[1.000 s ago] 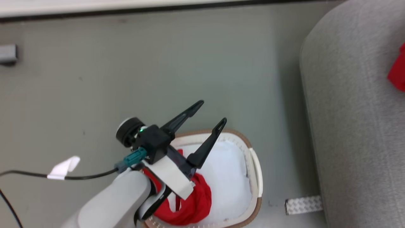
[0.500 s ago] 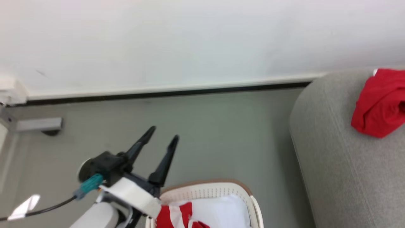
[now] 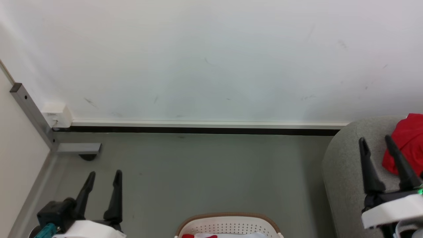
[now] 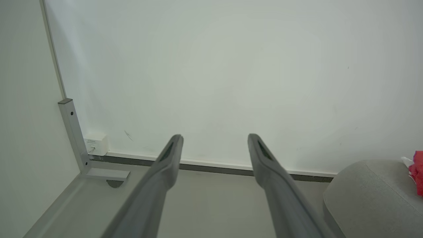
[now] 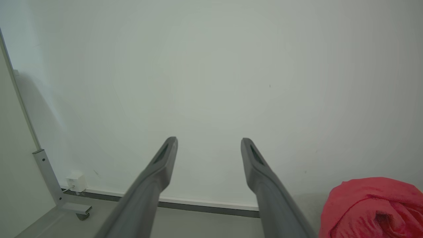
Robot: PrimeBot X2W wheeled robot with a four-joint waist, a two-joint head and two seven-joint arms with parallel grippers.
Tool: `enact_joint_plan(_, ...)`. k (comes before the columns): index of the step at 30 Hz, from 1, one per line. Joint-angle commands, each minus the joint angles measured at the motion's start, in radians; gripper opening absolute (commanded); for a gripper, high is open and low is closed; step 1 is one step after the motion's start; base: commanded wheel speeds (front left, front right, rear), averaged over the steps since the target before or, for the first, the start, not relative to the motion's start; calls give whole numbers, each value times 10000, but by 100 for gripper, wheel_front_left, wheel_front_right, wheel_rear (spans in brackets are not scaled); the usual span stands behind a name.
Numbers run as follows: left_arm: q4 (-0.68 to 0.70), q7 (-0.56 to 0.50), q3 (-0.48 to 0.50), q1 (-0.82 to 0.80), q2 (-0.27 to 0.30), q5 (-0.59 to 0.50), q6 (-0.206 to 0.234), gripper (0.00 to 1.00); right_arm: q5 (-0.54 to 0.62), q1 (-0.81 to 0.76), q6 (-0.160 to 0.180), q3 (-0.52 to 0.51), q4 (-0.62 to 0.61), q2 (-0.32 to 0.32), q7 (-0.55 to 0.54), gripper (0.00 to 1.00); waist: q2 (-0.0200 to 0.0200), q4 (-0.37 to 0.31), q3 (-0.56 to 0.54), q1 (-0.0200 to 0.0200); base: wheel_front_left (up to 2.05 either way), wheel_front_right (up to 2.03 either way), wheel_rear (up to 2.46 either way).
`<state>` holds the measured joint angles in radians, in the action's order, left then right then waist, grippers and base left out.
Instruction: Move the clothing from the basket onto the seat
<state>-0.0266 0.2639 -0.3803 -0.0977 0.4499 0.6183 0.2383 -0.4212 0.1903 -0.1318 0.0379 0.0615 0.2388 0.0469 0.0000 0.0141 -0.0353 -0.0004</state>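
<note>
White wall [image 3: 211, 59], grey floor [image 3: 198, 172], dark skirting [image 3: 198, 130], perhaps a socket [image 3: 57, 115] at left.

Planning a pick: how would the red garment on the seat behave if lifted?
Probably floppy: the red garment lies bunched in soft folds on the seat, so it should drape from a pinch. Such crumpling suggests light cloth. Heaped like that, unlikely to roll.

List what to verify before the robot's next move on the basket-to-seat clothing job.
1. Left gripper open and empty: ok.
2. Right gripper open and empty: ok.
3. Basket fully framed in the head view: not ok, cut off at the bottom edge.
4. Clothing in the basket: a red sliver shows; amount cannot tell.
5. Red garment resting on the seat: ok.
</note>
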Motion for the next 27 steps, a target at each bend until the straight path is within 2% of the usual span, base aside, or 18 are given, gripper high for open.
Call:
enact_joint_plan(1,80,8,289,390,-156,-250,11,100,-113,-593,22,107,-246,-390,380,100,0,37,-60,4,0,0,0)
enact_joint_plan(5,229,8,977,1150,-638,-580,-124,100,-77,-1473,23,524,-315,-875,1217,100,0,-13,-55,4,0,0,0)
enact_joint_plan(10,285,8,1491,1629,-1235,-1262,-589,100,97,-2098,23,598,-75,-1199,1843,100,0,-55,60,4,0,0,0)
enact_joint_plan(21,-48,8,2209,1721,-2014,-2170,-1418,100,612,-1946,22,942,259,-1484,2125,100,0,-187,217,4,0,0,0)
enact_joint_plan(27,-229,8,2524,1641,-2404,-2385,-1848,100,468,-1831,23,1013,278,-1563,2173,100,0,-263,270,4,0,0,0)
